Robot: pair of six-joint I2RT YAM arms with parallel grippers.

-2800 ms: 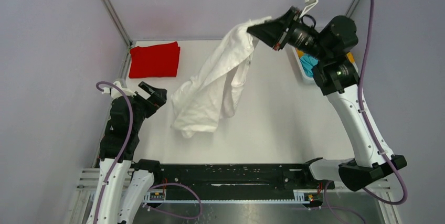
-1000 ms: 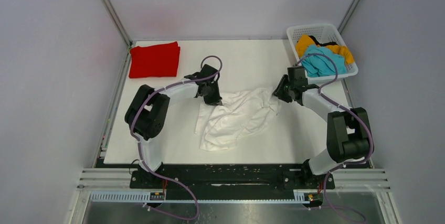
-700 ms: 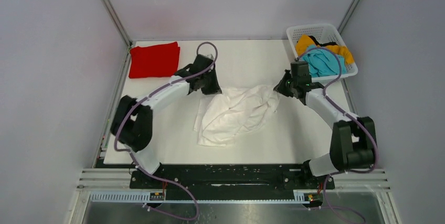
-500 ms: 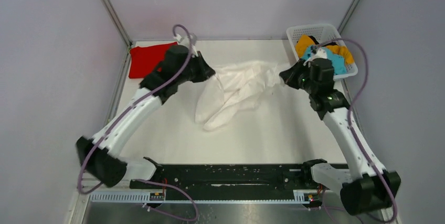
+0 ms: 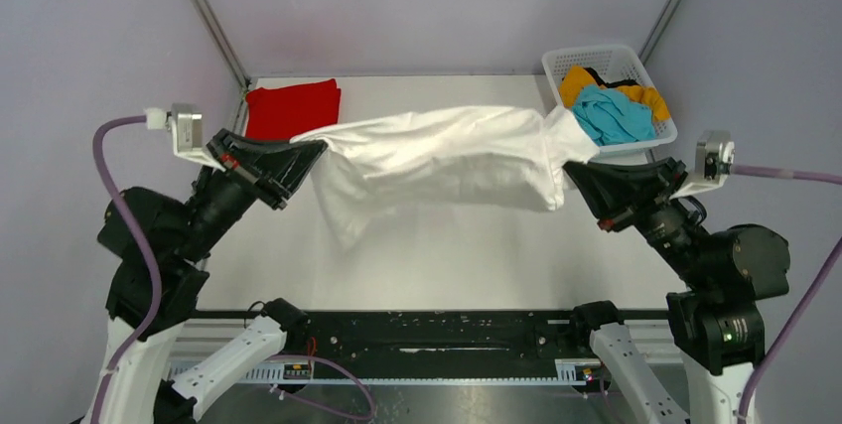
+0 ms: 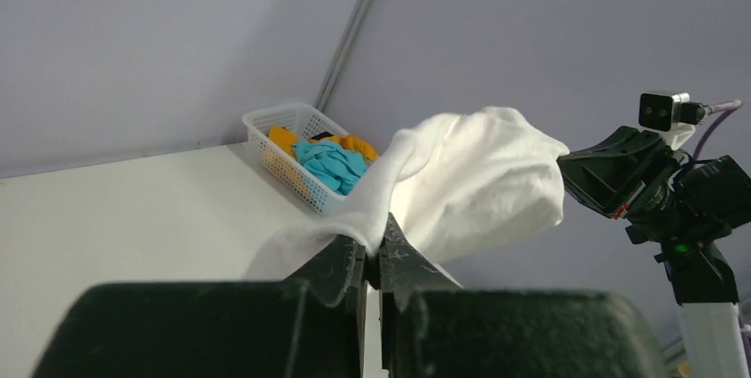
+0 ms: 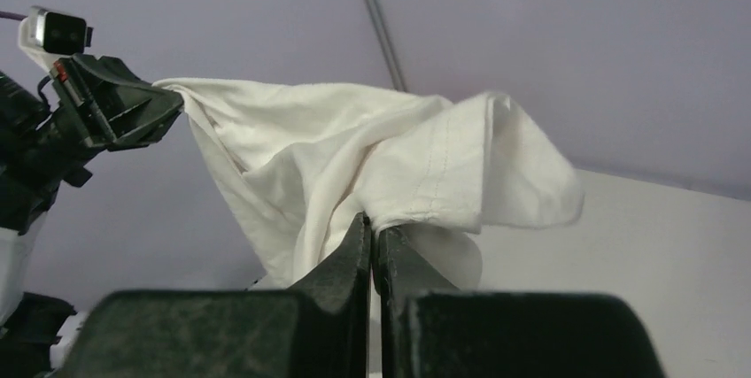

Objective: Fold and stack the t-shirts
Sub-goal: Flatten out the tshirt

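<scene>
White t-shirt (image 5: 447, 151) stretched aloft between left gripper (image 5: 314, 147) and right gripper (image 5: 572, 169), each pinched tight on one end; cloth sags beneath them.

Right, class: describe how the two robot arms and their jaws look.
Both the left arm and right arm have black joints and white lower links. Each trails a purple cable from a small silver wrist camera. The jaws are black, tapering wedges.

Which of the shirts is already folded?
The red t-shirt, flat at far left; the white t-shirt hangs midair, teal shirt and orange shirt sit crumpled in the basket.
</scene>
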